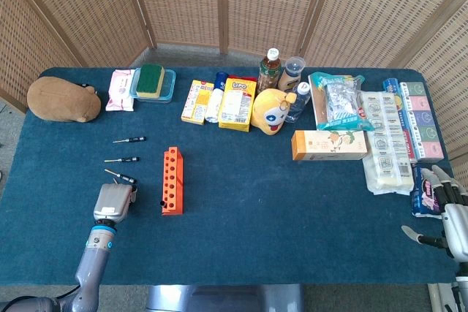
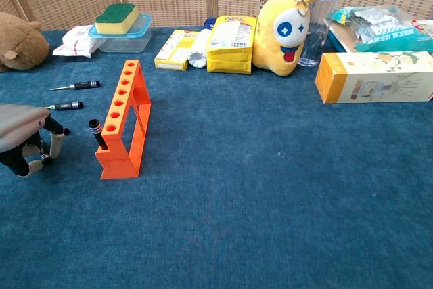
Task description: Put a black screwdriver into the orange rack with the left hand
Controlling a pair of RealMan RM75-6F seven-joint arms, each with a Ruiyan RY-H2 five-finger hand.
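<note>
The orange rack stands left of the table's middle, with one black screwdriver leaning in its nearest hole. Three more black screwdrivers lie left of it: a far one, a middle one and a near one. My left hand is at the table just in front of the near one's handle, fingers hanging down and apart, closing on a fourth black screwdriver. My right hand hovers open at the table's right edge.
A brown plush lies at the far left. A sponge on a clear box, snack boxes, a yellow toy, bottles and an orange carton line the back. Packets crowd the right side.
</note>
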